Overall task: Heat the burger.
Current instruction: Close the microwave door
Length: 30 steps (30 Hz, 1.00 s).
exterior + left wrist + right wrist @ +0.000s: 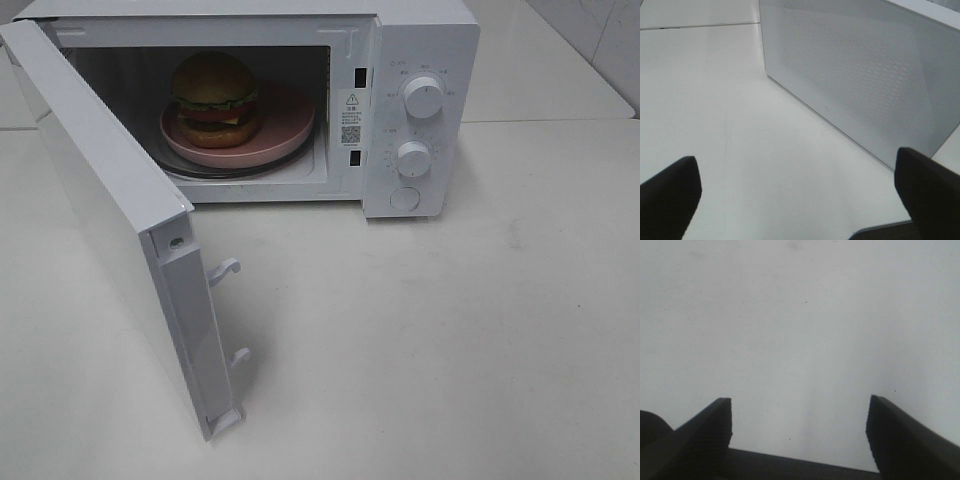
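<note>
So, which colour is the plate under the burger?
Pink. The plate under the burger shows best in the exterior high view.

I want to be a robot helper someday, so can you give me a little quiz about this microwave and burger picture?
1. True or false: the microwave has its door open.
2. Pick one: the burger sits on A) a pink plate, B) a blue bowl, C) a wooden board.
3. Fill the gap: the left gripper and the right gripper are both ____ and hold nothing.
Key: 1 true; 2 A; 3 open.
</note>
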### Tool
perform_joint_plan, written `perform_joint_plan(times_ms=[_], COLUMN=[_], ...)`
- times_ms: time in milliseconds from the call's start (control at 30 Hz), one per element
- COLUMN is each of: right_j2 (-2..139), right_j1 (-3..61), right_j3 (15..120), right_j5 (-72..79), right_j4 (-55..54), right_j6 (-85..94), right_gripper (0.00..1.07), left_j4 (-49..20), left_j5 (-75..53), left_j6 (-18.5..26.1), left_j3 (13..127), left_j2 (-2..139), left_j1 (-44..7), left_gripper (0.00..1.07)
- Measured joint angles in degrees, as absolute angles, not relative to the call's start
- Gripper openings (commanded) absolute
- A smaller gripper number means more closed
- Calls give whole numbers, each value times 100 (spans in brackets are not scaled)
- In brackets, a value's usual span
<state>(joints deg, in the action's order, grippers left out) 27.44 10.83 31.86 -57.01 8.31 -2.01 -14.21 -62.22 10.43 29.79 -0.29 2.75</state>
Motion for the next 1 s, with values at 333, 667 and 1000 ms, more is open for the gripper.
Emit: perform_joint_plan(times_ms=[333,667,1000], right_j2=[1369,229,-17], right_j1=[728,556,556], right_j3=[2865,2853,2853], right_j5=[-5695,-5695,-5701], right_j4=[808,808,808], right_j6=[-229,-378,-395], right_gripper=[74,74,74], left_j4=[-1421,-1421,-1421], left_j5=[-6222,-6222,-6222], left_j6=[1043,1043,1043], left_j3=[2979,2979,2979], left_j2=[-29,-29,-29], left_j1=[275,275,275], left_gripper=[98,98,98])
